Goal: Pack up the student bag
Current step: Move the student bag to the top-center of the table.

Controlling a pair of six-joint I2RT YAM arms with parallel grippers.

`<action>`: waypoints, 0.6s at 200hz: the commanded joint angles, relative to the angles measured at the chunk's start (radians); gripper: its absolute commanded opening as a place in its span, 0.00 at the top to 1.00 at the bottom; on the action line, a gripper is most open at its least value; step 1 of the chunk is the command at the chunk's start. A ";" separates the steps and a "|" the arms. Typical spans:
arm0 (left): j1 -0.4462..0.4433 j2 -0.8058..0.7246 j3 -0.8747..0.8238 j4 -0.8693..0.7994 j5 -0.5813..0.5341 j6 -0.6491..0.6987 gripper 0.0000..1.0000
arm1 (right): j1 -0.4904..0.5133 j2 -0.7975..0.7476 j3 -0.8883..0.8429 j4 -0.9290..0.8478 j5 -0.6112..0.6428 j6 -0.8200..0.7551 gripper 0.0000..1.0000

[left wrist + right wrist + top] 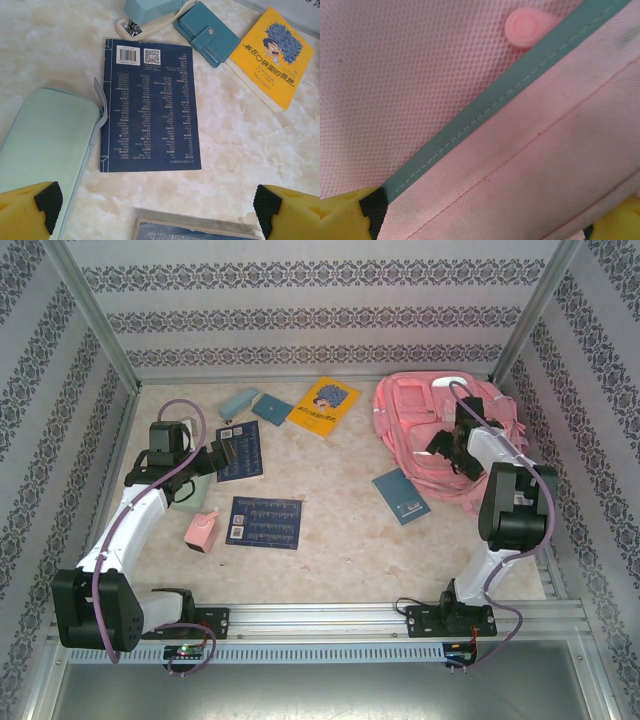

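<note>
Student bag: the pink student bag (412, 412) lay at the far right corner of the surface (340, 550), with a teal notebook (400, 496) just beside its near edge.
Right fingers: the right gripper (446, 444) was down on the bag. Its yellow fingers (345, 216) stood wide apart in the wrist view's two lower corners, clamping nothing, with bag cloth across the gap.
Right wrist close-up: pink mesh cloth, a teal trim strip (485, 112) running diagonally, and a round pink snap (522, 25). From above these details were too small to tell.
Left fingers: the left gripper (156, 207) hung open, its tips far apart, above a dark blue book (150, 105).
Left wrist close-up: that book lay back cover up, with a barcode and a QR code at its top. A mint pencil case (45, 145) lay just beside its left edge. A stapler (150, 12), a teal wallet (207, 32) and a yellow book (272, 55) lay beyond it.
Overhead view: a second blue book (265, 521) lay nearer the arm bases, with a small pink box (202, 532) just left of it. The left arm covered part of the pencil case.
</note>
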 commanded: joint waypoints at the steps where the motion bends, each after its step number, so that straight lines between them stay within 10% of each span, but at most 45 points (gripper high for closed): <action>1: -0.003 0.002 -0.014 0.039 0.014 0.024 0.00 | 0.087 0.039 -0.079 -0.031 -0.199 0.078 0.02; 120: -0.003 0.004 -0.018 0.039 0.006 0.029 0.00 | 0.573 0.209 0.186 0.020 -0.395 0.251 0.07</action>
